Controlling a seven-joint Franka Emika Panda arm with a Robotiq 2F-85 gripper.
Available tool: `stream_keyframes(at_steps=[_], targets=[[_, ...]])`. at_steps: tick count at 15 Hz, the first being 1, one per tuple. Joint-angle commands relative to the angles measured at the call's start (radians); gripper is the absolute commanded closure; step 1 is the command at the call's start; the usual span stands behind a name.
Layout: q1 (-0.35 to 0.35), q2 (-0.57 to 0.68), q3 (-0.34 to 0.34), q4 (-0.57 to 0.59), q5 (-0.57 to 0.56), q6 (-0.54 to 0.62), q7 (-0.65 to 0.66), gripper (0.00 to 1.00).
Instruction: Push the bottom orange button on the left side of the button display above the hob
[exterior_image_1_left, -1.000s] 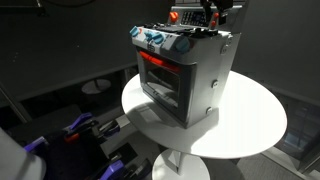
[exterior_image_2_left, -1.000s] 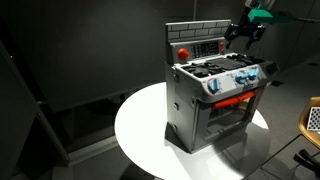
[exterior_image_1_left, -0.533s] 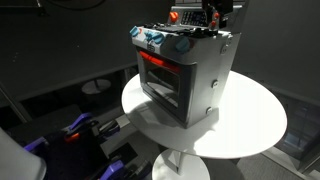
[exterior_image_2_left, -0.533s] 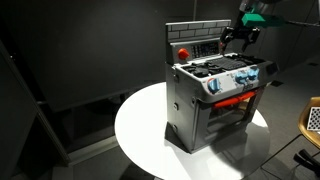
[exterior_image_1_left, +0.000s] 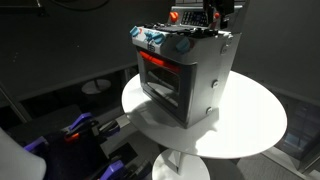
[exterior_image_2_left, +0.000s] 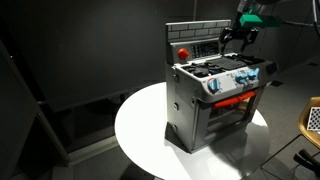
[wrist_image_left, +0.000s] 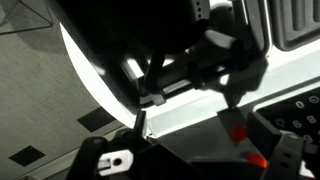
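The toy cooker (exterior_image_2_left: 212, 95) stands on a round white table (exterior_image_2_left: 145, 130). In an exterior view the gripper (exterior_image_2_left: 237, 37) is seen held above the far end of the hob (exterior_image_2_left: 222, 72), in front of the upper part of the button display (exterior_image_2_left: 205, 45). In another exterior view the gripper (exterior_image_1_left: 211, 14) is largely cut off by the frame edge. The fingers are held apart, as an exterior view shows; the wrist view is dark and blurred, but a pale curved edge of the table (wrist_image_left: 85, 75), the keypad and red buttons can be made out.

A large red round button (exterior_image_2_left: 183, 52) is noted at the end of the panel well away from the fingers. The bottom orange button itself can be seen in the wrist view; it is the lower of two orange-red round buttons beside the keypad, close to the fingers.

Risks from here, as judgements:
- A wrong button could be pressed, since the buttons are tiny and closely rowed and the fingertips are much broader than one of them.
- The fingers could catch the burners or the hob edge during the descent, as the target is expected just above the hob.
- Too firm a push could tip or slide the light cooker backward on the smooth table.
- Contact may be missed, since the wrist view is dark and blurred.
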Motion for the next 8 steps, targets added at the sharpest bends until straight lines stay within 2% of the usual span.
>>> stream_keyframes(at_steps=[1,4,8], targets=[[0.011,0.012,-0.017,0.034,-0.001,-0.04,0.013,0.0],[0.008,-0.025,-0.011,0.013,0.017,-0.085,-0.018,0.0],[0.001,-0.074,-0.002,-0.004,0.041,-0.201,-0.076,0.0]])
